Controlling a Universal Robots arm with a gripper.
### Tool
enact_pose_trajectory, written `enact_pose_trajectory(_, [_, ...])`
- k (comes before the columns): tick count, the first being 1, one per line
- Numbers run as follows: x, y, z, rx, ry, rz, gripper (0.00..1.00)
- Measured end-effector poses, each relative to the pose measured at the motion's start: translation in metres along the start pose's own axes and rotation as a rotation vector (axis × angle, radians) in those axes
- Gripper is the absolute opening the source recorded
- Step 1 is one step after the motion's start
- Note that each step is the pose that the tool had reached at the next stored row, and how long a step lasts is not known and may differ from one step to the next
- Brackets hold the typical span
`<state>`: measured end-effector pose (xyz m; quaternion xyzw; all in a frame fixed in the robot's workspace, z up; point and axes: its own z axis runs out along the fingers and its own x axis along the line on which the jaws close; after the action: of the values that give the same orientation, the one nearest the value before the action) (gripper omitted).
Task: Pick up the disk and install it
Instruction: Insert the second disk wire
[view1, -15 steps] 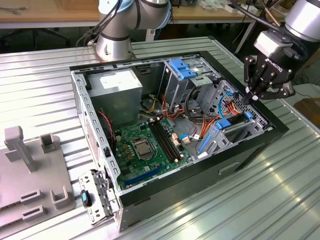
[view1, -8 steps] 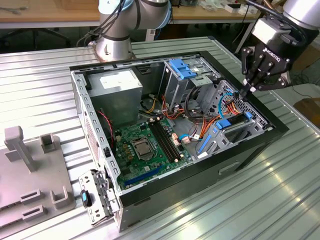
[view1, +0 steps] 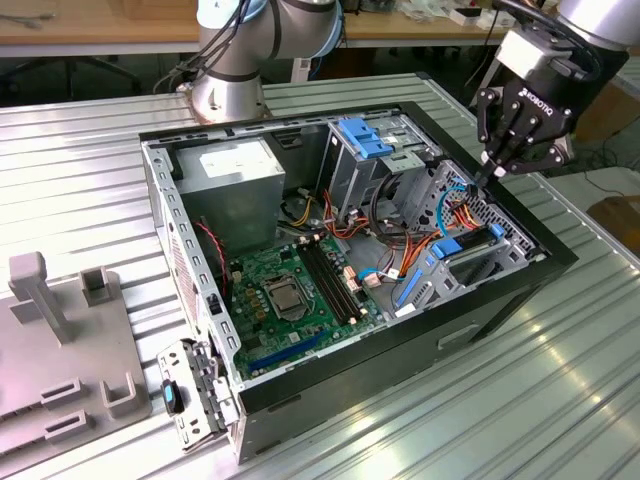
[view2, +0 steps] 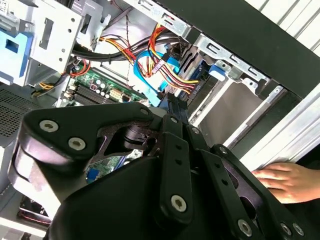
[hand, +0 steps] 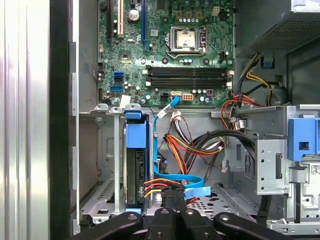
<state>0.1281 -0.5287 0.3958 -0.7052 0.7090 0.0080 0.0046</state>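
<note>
Hovering my hand (view1: 497, 172) over the open computer case (view1: 520, 285), fingers drawn together, gripping nothing I can see.
Disk (hand: 136, 170) seated upright in drive bay beside motherboard (hand: 165, 50); print unreadable.

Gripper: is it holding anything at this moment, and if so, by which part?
Cannot be told. The gripper is down at the cable connectors beside the disk, which sits upright in its bay, but the fingertips' contact is hidden.
</note>
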Motion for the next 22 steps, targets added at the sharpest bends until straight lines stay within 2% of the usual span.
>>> enact_pose_trajectory(1, [-0.0018,0.0,0.0,0.0,0.0014,0.0,0.17])
enact_pose_trajectory(3, [-0.0072,0.0,0.0001,0.0,0.0076,0.0,0.17])
enact_pose_trajectory(4, [-0.0105,0.0,0.0002,0.0,0.0122,0.0,0.24])
enact_pose_trajectory(6, [-0.0152,0.0001,0.0005,0.0002,0.0265,0.0,0.24])
enact_pose_trajectory(7, [-0.0152,0.0001,0.0008,0.0002,0.0307,0.0,0.24])
enact_pose_trajectory(8, [-0.0151,0.0001,0.001,0.0002,0.0397,0.0,0.24])
enact_pose_trajectory(9, [-0.0151,0.0001,0.0012,0.0003,0.0555,0.0,0.24])
enact_pose_trajectory(11, [-0.016,0.0001,0.002,0.0004,0.0781,0.0,0.24])
enact_pose_trajectory(14, [-0.0245,0.0001,0.0025,0.0004,0.0808,0.0,0.24])
enact_pose_trajectory(22, [-0.0259,0.0001,0.0069,0.0005,0.0895,0.0,0.25])
